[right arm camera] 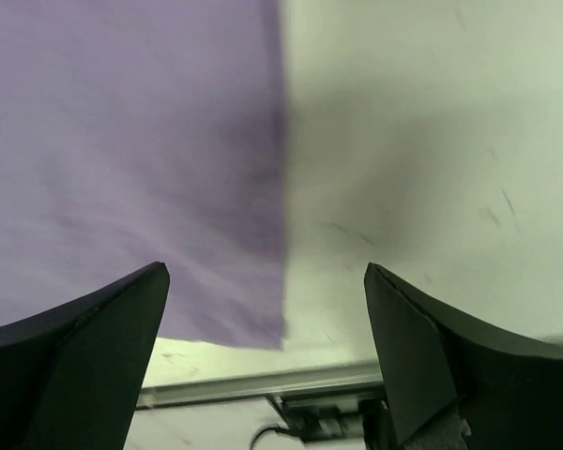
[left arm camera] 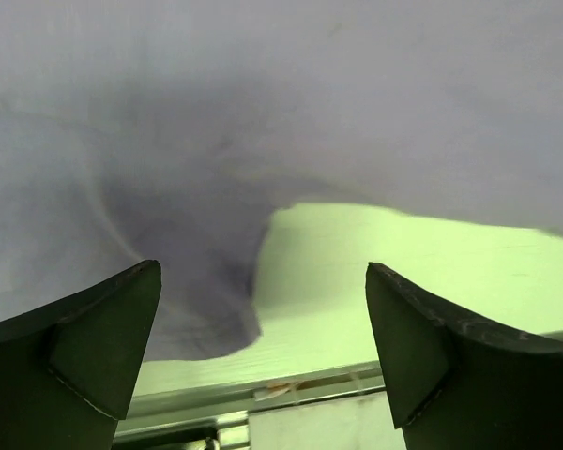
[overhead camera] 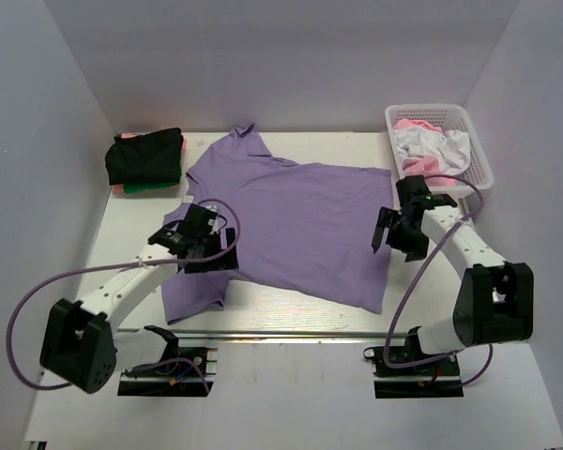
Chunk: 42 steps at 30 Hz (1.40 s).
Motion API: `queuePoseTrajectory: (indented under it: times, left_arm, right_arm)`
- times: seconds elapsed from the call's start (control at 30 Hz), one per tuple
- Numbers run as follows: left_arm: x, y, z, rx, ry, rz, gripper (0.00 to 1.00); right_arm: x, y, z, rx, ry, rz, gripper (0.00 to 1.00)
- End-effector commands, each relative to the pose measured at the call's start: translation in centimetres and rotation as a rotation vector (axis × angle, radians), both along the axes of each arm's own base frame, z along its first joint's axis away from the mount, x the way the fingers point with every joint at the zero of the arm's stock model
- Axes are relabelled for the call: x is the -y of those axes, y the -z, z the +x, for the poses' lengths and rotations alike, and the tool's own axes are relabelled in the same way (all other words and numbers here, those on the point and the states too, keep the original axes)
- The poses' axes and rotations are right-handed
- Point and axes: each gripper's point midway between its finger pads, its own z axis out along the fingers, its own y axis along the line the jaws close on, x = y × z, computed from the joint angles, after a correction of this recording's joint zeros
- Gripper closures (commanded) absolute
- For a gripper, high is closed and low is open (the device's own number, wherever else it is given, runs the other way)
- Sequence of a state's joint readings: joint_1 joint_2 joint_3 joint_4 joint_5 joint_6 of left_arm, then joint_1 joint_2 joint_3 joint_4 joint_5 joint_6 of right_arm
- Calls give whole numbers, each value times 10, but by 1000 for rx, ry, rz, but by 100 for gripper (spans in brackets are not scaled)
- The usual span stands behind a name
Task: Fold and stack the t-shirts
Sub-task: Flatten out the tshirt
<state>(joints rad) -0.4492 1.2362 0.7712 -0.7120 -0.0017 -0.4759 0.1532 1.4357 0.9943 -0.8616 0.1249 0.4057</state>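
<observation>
Room: I see plain white walls (overhead camera: 281,56) closing in the far side and both flanks.
Bench: the white bench (overhead camera: 300,403) (right arm camera: 432,141) carries everything; in the right wrist view its top shows faint scuffs.
Rail: a thin metal rail (overhead camera: 281,333) (left arm camera: 263,389) (right arm camera: 253,382) runs along the near edge, just ahead of the arm bases.
Lavender t-shirt: the lavender t-shirt (overhead camera: 300,220) (left arm camera: 263,94) (right arm camera: 122,141) lies spread flat across the middle of the bench, collar toward the left edge, its right side reaching toward the right edge, and one sleeve trailing toward the near left.
Basket: the white lattice basket (overhead camera: 436,111) sits in the far right corner, with pink cloth (overhead camera: 415,125) and white cloth (overhead camera: 441,148) bunched inside.
Folded stack: in the far left corner I see a black shirt (overhead camera: 145,155) on top of a green shirt (overhead camera: 155,186), with a pink edge (overhead camera: 119,190) showing underneath.
Left gripper: my left gripper (overhead camera: 206,246) (left arm camera: 263,272) sits over the near-left sleeve of the lavender t-shirt, jaws spread wide with nothing between them; the tips are clear of the cloth.
Right gripper: my right gripper (overhead camera: 394,230) (right arm camera: 266,272) hangs above the shirt's right edge, jaws spread wide and empty; that straight edge and its near corner lie between the fingers, bare bench to the right.
</observation>
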Motion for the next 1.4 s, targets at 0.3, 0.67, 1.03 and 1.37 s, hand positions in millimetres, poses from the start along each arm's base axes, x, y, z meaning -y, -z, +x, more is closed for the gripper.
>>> queuePoseTrajectory:
  times: [0.3,0.67,1.03,1.37]
  left_arm:
    - [35,-54,127,328,-87,-119,0]
    - [13,-9,236,308,-132,51,0]
    - [31,26,277,230,-78,9,0]
    - [44,-32,256,309,-8,-75,0]
  right_arm:
    - [-61,2,104,301,-201,147,10]
    - [-37,52,178,216,-161,-42,10]
    - [8,72,252,125,-71,-125,10]
    - [-42,18,276,279,-395,45,10]
